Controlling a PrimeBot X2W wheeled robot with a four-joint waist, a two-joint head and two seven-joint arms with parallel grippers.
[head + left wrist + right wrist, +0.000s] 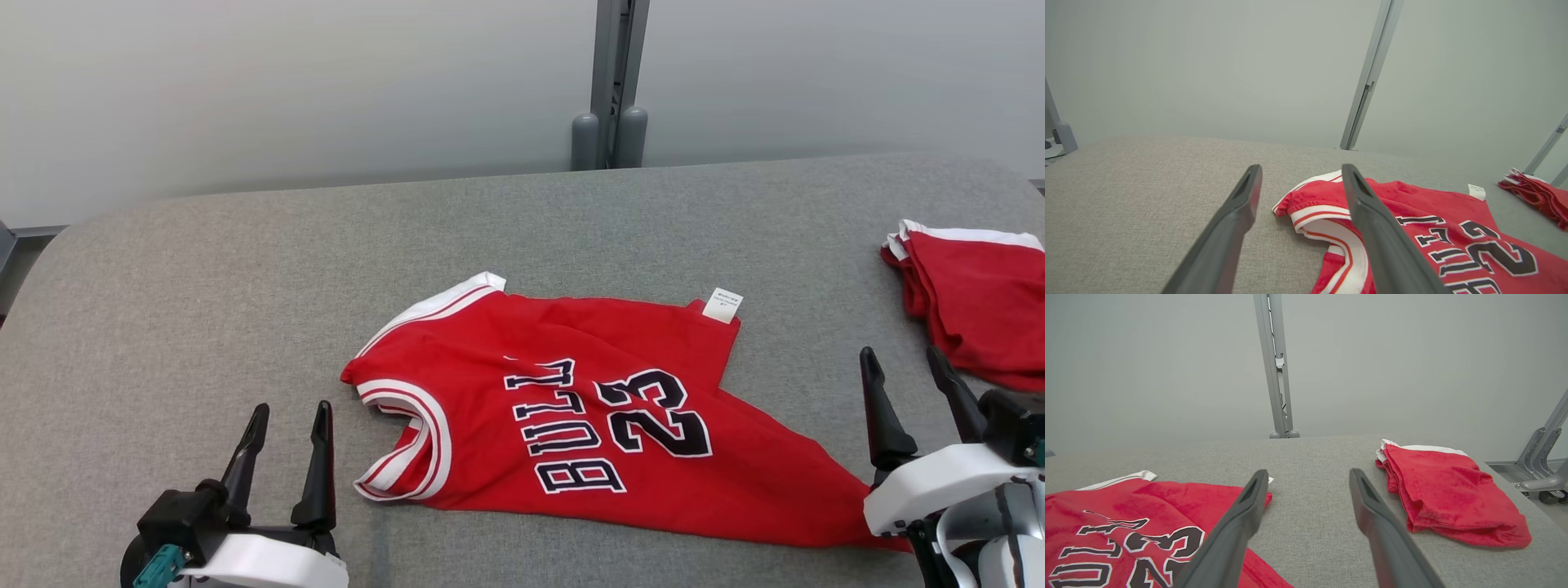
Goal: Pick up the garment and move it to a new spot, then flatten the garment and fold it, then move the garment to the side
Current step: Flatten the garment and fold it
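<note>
The garment (571,408) is a red sleeveless jersey with white trim and black lettering, lying rumpled and partly folded over in the middle of the grey table (204,286). Its white tag (723,305) sticks up at the far edge. My left gripper (290,416) stands open near the front left, a short way left of the jersey's collar (1327,228). My right gripper (906,363) is open at the front right, just past the jersey's lower corner (1147,522). Nothing is between either pair of fingers.
A second red cloth item with white trim (976,302) lies folded at the table's right edge, close beside my right gripper (1304,477). A grey post (611,82) rises behind the table's far edge before a pale wall. A metal frame (1541,457) stands off the right side.
</note>
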